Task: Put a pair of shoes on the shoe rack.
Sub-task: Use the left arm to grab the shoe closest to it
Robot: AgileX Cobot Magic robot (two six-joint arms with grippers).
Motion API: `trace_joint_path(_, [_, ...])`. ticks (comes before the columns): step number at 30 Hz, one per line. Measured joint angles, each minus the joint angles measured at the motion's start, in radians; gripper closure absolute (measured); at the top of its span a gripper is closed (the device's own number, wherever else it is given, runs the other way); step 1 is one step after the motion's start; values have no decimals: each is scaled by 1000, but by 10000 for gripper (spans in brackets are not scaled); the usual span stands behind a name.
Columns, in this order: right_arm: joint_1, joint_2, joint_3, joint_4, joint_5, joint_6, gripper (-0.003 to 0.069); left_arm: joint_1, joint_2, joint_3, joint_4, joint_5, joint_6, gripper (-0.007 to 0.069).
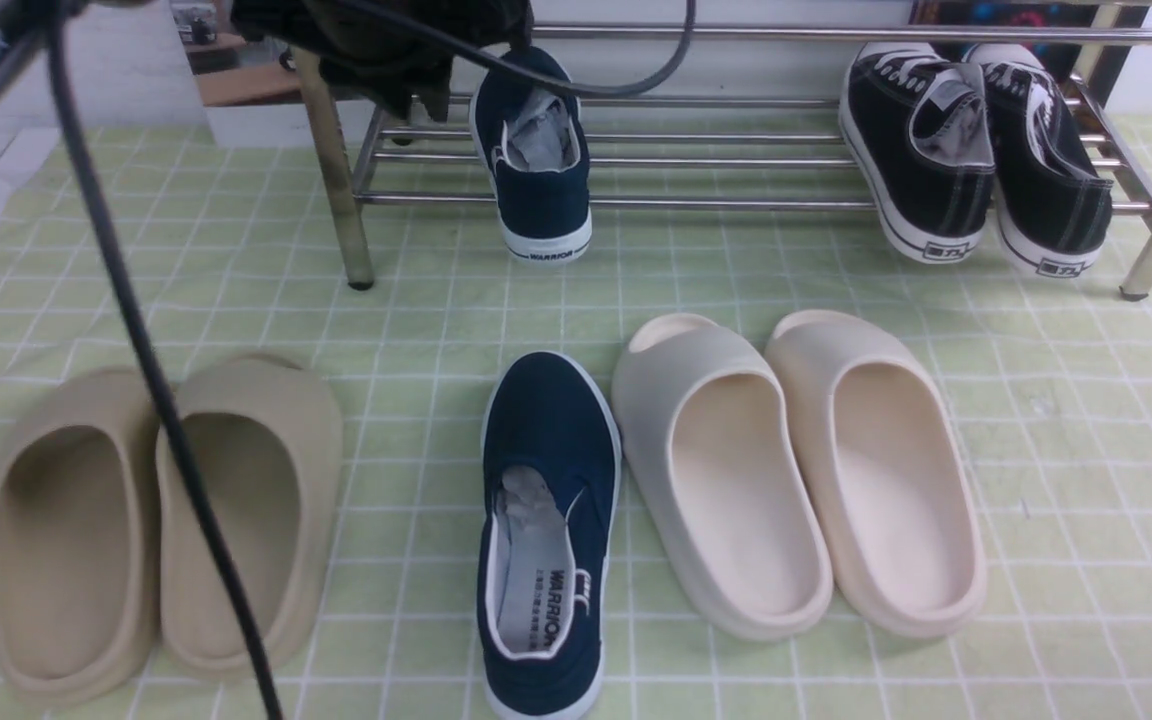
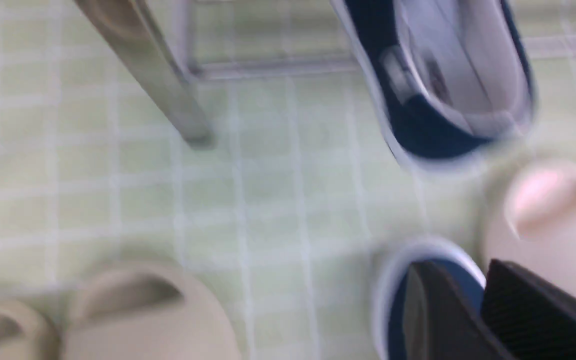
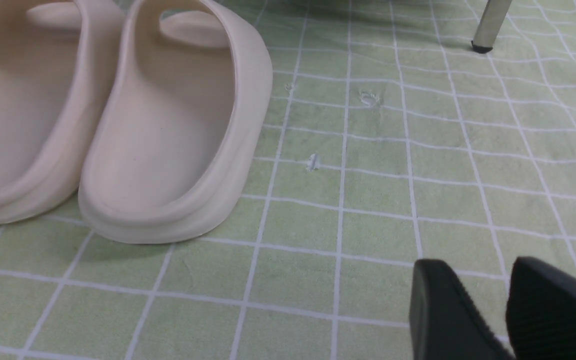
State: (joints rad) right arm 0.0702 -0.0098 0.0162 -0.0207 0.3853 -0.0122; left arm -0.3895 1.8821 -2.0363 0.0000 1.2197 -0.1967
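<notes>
In front of the low shiny metal-barred shoe rack (image 1: 736,203), one navy canvas slip-on sneaker (image 1: 546,530) lies on the green checked mat (image 1: 416,320), the left gripper (image 2: 460,272) above its toe, jaws narrowly parted and empty, the right gripper (image 3: 475,267) partly open and empty, while farther off the second navy sneaker (image 1: 536,160) rests on the rack, heel overhanging.

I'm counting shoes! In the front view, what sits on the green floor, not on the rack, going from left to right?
pair of tan slides → navy slip-on shoe → pair of cream slides
</notes>
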Motion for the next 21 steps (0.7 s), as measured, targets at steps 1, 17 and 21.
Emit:
trace_joint_path(1, [0,0,0,0,0,0,421,0,-25,45,-68,8,40,519])
trace_joint_path(17, [0,0,0,0,0,0,421,-73,-266,978,-398,-380,173,619])
trace_joint_path(21, [0,0,0,0,0,0,421,-73,-234,982,-387,-418,172,441])
